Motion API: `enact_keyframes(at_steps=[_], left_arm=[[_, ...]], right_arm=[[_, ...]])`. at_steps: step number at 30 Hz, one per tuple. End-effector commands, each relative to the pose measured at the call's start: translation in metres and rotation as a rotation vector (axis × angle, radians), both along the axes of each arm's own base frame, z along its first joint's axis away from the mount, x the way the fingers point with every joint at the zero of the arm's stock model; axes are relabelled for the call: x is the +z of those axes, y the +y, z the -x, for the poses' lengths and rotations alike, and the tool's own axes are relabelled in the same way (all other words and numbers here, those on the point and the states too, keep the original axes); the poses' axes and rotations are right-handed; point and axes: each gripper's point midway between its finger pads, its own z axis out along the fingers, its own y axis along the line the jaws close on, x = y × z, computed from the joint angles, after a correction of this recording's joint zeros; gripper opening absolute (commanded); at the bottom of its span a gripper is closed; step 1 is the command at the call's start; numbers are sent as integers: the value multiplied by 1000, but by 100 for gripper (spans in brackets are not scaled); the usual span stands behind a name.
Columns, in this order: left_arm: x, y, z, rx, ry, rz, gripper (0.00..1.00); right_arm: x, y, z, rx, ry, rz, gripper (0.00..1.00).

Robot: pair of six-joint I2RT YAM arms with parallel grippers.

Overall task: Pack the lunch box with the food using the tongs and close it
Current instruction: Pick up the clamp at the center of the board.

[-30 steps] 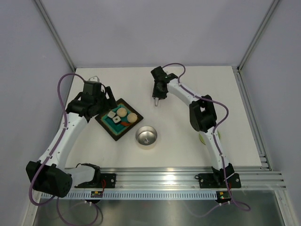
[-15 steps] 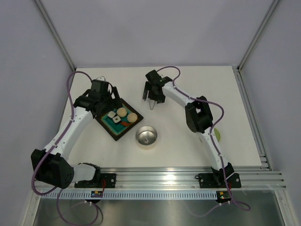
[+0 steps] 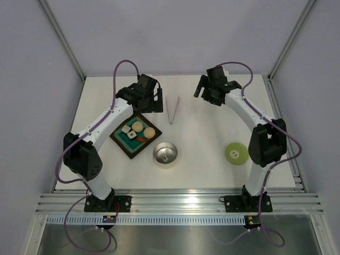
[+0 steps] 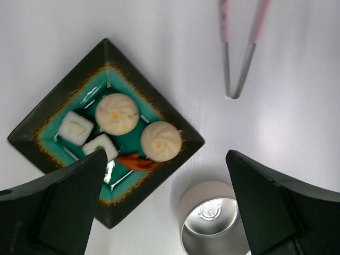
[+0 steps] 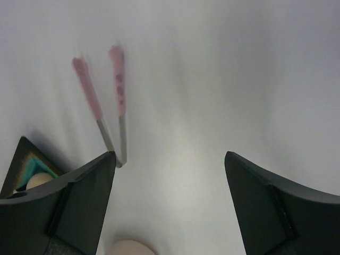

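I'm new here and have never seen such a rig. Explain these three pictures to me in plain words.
Two white robot arms are bolted at the near edge of the table, each ending in a two-finger gripper. The wide picture looks down from above; the other two come from a camera on each wrist, the dark wedges being that gripper's own fingers. On the table lie pink tongs, a steel lunch box, its green lid, and a dark tray of toy food. The left gripper and right gripper are both open, holding nothing.
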Motion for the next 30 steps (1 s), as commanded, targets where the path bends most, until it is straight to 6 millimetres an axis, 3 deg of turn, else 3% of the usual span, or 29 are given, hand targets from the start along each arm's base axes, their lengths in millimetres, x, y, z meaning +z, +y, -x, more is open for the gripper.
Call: enact_keyframes(at_steps=[1, 2, 3, 4, 6, 7, 8, 10, 11, 12, 13, 15, 16, 18, 19, 21, 25, 30], left_arm=[[1, -19, -13, -57, 1, -69, 99], [-15, -27, -19, -72, 36, -82, 99], [-21, -35, -23, -86, 48, -80, 99], [-14, -45, -29, -97, 37, -68, 99], [-33, -60, -37, -114, 84, -63, 99], [-29, -70, -43, -124, 67, -47, 99], [-43, -76, -48, -125, 92, -52, 99], [-51, -90, -53, -142, 116, -21, 99], [-46, -98, -60, -142, 102, 9, 99], [-62, -106, -63, -147, 136, 16, 99], [-67, -110, -66, -147, 141, 22, 98], [-66, -120, -78, -132, 126, 50, 97], [-81, -123, -81, -126, 150, 37, 96], [-82, -127, -93, -104, 129, 40, 95], [-96, -128, -95, -103, 145, 24, 95], [-102, -127, -102, -94, 135, 2, 93], [-129, -124, -106, -72, 153, -31, 90], [-148, -129, -106, -71, 180, -20, 86]], right_arm=[[26, -49, 5, -80, -87, 31, 91], [26, -55, 10, -86, -88, 42, 91], [27, -62, 19, -89, -90, 54, 91], [27, -69, 23, -101, -88, 66, 93], [28, -77, 35, -107, -88, 83, 93], [27, -80, 38, -111, -88, 87, 94], [29, -80, 41, -109, -92, 85, 94], [28, -84, 49, -111, -89, 83, 94], [28, -84, 51, -110, -91, 82, 95], [28, -85, 56, -109, -90, 79, 94], [28, -85, 58, -107, -93, 78, 95], [24, -88, 63, -111, -90, 80, 95], [23, -89, 64, -114, -93, 84, 95], [22, -93, 69, -126, -95, 86, 95], [21, -93, 71, -128, -95, 85, 95], [23, -94, 76, -131, -109, 77, 95], [21, -98, 82, -139, -124, 76, 97], [15, -100, 87, -140, -109, 80, 97]])
